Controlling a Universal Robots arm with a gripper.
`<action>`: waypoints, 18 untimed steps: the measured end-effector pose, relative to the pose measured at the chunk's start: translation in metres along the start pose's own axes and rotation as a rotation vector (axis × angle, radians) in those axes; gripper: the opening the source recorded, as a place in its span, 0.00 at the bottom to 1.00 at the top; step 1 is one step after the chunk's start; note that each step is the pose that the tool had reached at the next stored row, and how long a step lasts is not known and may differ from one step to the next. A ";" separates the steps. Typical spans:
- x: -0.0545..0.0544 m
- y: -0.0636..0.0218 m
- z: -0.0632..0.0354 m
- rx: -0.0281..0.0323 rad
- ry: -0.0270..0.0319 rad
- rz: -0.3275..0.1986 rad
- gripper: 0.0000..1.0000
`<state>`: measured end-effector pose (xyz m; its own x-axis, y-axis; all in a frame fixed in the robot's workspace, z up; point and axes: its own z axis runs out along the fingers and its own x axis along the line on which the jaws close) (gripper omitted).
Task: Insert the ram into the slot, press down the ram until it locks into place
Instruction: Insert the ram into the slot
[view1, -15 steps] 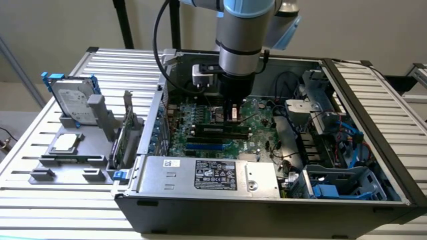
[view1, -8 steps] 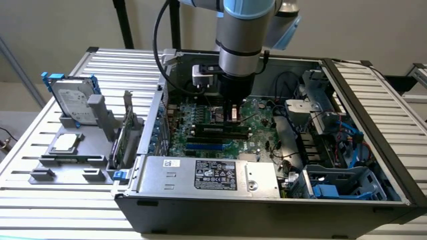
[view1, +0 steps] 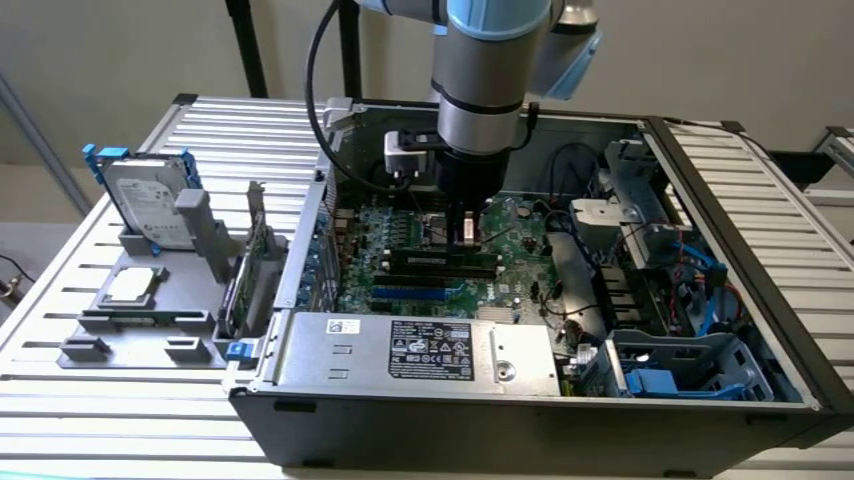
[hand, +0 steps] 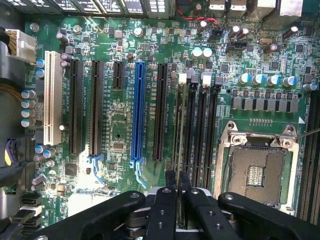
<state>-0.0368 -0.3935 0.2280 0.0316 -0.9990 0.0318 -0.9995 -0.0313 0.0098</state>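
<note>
Half done at best, I judge: my gripper (hand: 177, 192) clenches the ram (hand: 178, 125), standing edge-on along the outermost slot (hand: 182, 115) beside the expansion slots (hand: 161, 110). I cannot confirm locking.

Gripper (view1: 467, 240) sits over the motherboard (view1: 387, 230) inside the case (view1: 534, 430), ram (hand: 178, 120) upright between its fingers (hand: 165, 210), memory slots (hand: 192, 130) alongside, hard drive (view1: 140, 200) outside at the exterior view's left.

A robotics lab or workshop is showing here: an opened computer case (view1: 534, 425) is lying on a slatted metal bench (view1: 120, 420) beside a parts fixture (view1: 134, 330), with an industrial arm (view1: 487, 100) hanging over it.
</note>
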 end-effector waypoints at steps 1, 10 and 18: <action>0.000 0.0000 0.0000 0.0000 -0.0001 0.000 0.13; 0.000 0.0000 0.0009 0.0002 -0.0063 0.000 0.13; 0.000 0.0000 0.0026 0.0004 -0.0142 0.000 0.13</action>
<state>-0.0367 -0.3936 0.2254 0.0317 -0.9993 0.0176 -0.9995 -0.0316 0.0093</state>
